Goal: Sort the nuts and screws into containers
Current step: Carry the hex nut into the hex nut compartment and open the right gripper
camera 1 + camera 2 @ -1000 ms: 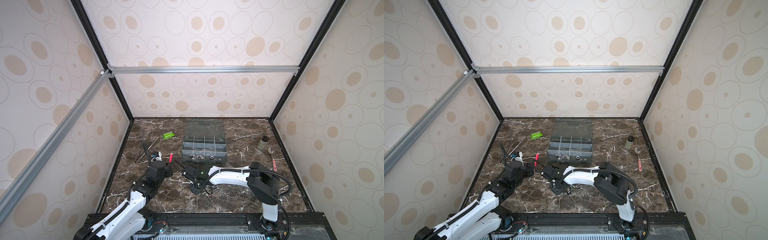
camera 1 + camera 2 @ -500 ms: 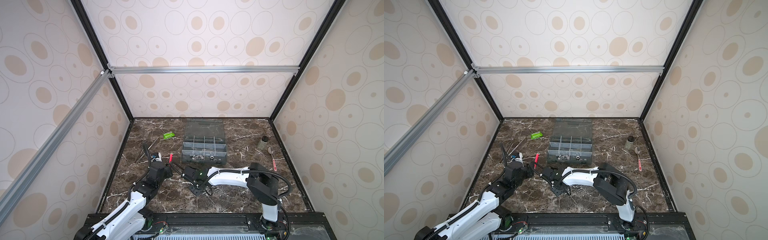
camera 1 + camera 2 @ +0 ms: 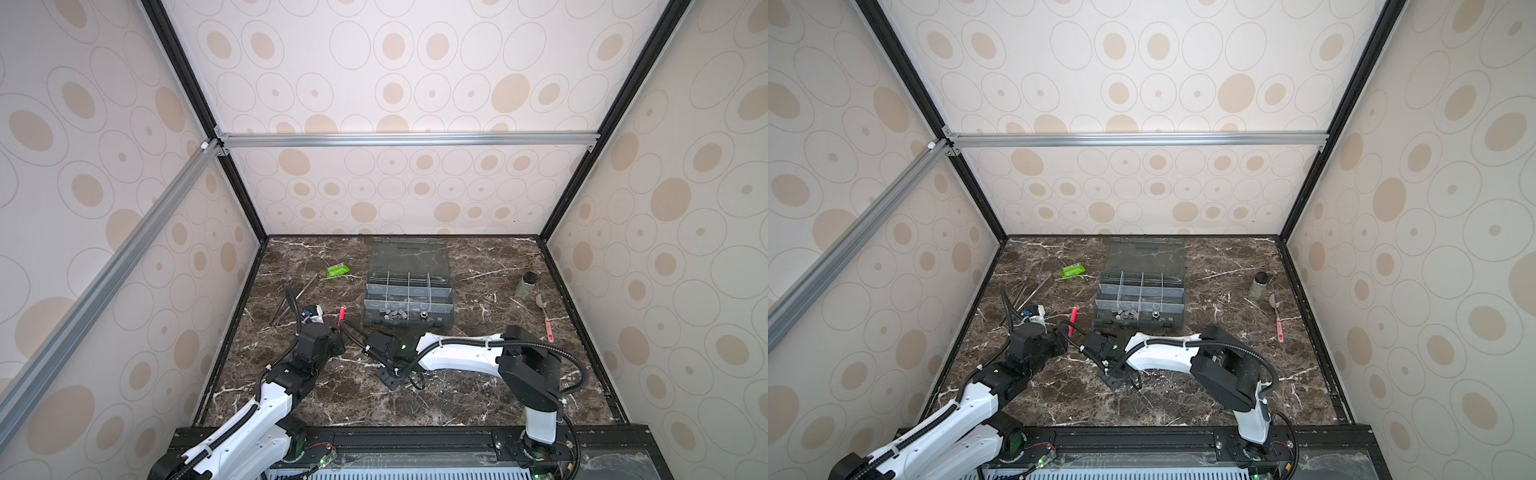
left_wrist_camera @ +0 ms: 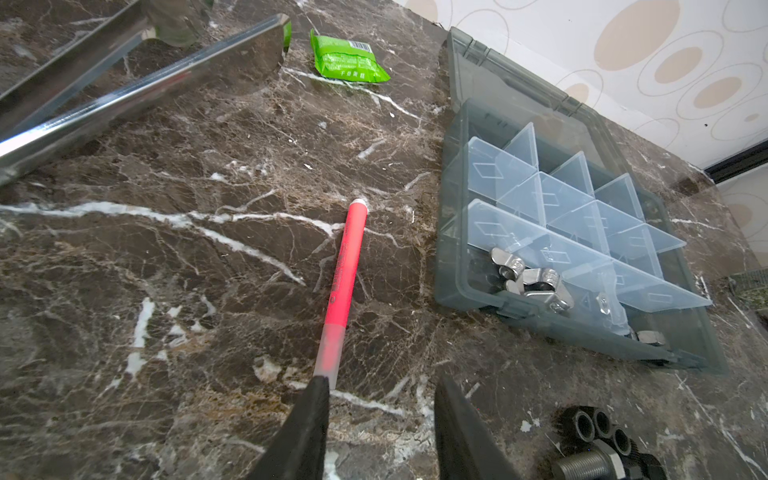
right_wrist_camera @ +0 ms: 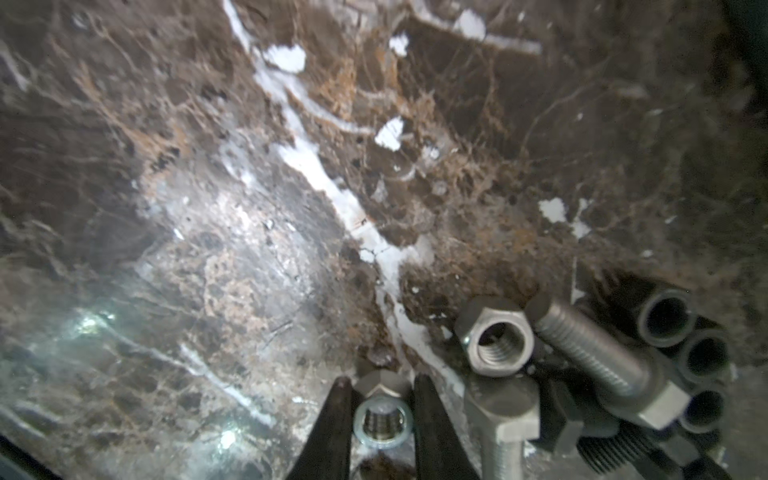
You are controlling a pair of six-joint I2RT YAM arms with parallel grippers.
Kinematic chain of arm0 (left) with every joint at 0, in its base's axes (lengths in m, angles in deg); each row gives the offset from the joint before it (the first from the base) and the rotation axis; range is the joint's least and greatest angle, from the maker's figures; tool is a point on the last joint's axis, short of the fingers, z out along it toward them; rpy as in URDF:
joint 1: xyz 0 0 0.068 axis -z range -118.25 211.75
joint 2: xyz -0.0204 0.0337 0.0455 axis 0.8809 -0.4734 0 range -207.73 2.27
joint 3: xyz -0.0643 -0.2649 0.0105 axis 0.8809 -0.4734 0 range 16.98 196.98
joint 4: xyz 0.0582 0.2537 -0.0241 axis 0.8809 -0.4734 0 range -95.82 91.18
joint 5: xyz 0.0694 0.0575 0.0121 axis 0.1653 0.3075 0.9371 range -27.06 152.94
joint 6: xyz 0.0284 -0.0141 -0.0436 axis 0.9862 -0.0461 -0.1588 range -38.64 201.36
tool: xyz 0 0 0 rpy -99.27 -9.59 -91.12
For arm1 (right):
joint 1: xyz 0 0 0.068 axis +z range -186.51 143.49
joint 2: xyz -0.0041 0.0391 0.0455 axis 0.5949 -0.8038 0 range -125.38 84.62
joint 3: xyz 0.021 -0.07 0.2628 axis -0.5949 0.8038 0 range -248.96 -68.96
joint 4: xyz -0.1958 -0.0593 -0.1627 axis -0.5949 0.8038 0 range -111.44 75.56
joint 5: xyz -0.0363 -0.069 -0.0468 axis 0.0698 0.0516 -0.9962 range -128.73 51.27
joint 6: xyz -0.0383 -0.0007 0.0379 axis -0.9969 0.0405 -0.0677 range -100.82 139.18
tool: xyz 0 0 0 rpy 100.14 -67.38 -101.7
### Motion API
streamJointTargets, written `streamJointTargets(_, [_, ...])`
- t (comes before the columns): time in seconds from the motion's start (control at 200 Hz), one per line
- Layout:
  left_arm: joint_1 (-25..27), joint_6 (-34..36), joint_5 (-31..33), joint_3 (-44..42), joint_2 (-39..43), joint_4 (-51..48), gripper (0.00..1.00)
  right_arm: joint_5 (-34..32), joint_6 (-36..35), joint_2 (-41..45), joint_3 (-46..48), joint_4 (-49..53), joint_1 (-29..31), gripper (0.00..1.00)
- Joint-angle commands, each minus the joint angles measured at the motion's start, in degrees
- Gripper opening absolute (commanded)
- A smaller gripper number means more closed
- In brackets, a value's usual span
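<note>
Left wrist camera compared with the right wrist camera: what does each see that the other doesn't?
Only the left wrist view: a red pen, a green packet, tweezers and the compartment box with wing nuts. Only the right wrist view: the right tool pinching a small silver nut, beside a loose hex nut. Both: the marble table and black hollow pieces.

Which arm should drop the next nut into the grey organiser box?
Right. The right hand grips a small silver hex nut; the left hand hangs open and empty by the red pen.
</note>
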Motion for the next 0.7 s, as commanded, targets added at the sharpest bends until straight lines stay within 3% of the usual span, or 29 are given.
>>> streamJointTargets(0.0, [-0.54,-0.75,-0.11,0.19,0.52,0.68,0.43,-0.75,-0.75,4.91,-0.88,-0.42,-1.84,0.21])
streamJointTargets(0.3, [-0.56,-0.84,-1.38,0.12,0.26,1.54,0.43,-5.27,-1.96,13.21,1.17,-1.45,-14.86,0.21])
streamJointTargets(0.51, [-0.55,-1.33,-2.59,-0.32,0.15,2.50,0.43,-7.10,-1.03,13.57,3.37,-1.61,-24.95,0.21])
streamJointTargets(0.695, [-0.54,-2.12,-3.53,-1.02,-0.12,3.70,0.43,-6.39,0.11,12.41,4.78,-3.56,-29.30,0.21])
